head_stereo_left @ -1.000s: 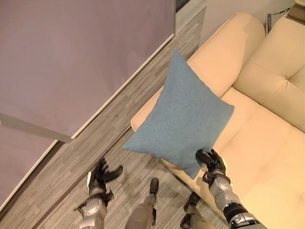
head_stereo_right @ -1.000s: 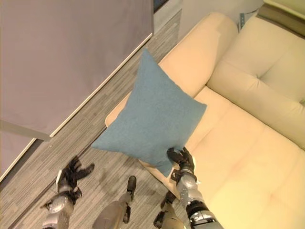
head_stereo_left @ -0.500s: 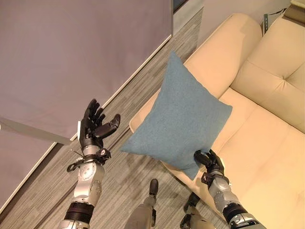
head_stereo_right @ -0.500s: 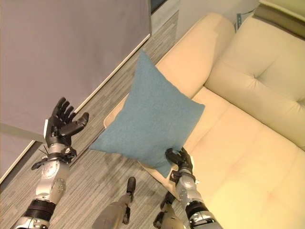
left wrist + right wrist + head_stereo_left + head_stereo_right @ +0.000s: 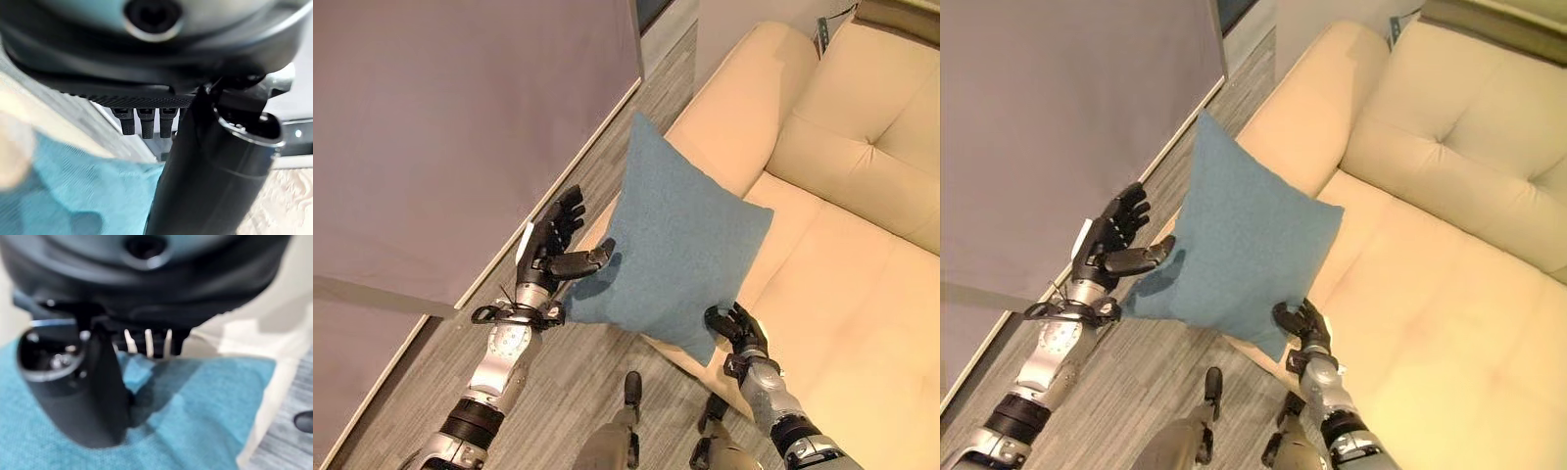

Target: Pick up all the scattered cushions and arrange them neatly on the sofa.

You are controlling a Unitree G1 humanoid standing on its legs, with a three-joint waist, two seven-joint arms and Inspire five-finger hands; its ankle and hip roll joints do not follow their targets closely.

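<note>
A blue square cushion (image 5: 677,257) hangs in the air over the front corner of the cream sofa (image 5: 862,294), held up on one corner. My right hand (image 5: 737,331) is shut on the cushion's lowest corner, thumb and fingers pinching the cloth (image 5: 146,396). My left hand (image 5: 551,257) is raised beside the cushion's left corner, fingers straight and spread, with its thumb tip at the cushion's edge. Past the left hand's fingers (image 5: 142,122) in its wrist view lies the blue cloth (image 5: 88,196).
A large grey upright panel stands on the floor to the left. A strip of grey wood-pattern floor (image 5: 558,382) runs between panel and sofa. The sofa's armrest (image 5: 744,88) and tufted back cushions (image 5: 871,127) rise behind the blue cushion.
My left hand has risen from low by the floor and moved right to the cushion's left corner. The right hand keeps its hold. The camera has shifted slightly.
</note>
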